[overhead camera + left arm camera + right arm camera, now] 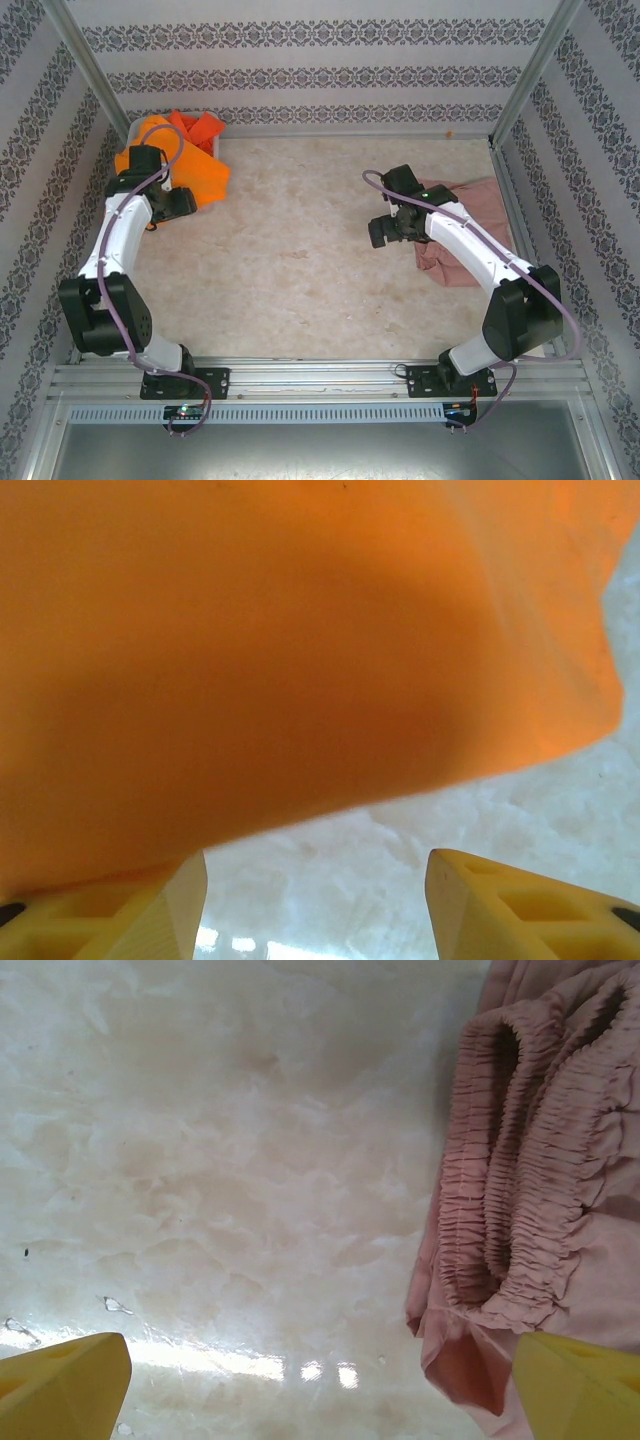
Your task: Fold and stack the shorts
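Observation:
A bright orange pair of shorts [200, 175] spills from the back left corner onto the table, with more orange shorts [180, 128] heaped behind it. In the left wrist view the orange cloth [300, 650] hangs close above my open left gripper [315, 880], and bare table shows between the yellow fingers [500, 905]. My left gripper [178, 205] sits at the front edge of that cloth. The dusty pink shorts [470, 215] lie crumpled at the right, their gathered waistband [530, 1160] facing left. My right gripper [385, 230] stands open just left of them [320, 1370], holding nothing.
A white basket's rim [135, 128] peeks out under the orange heap in the back left corner. Patterned walls and metal posts [525, 75] enclose the marbled table [300, 250]. The right arm lies across part of the pink shorts.

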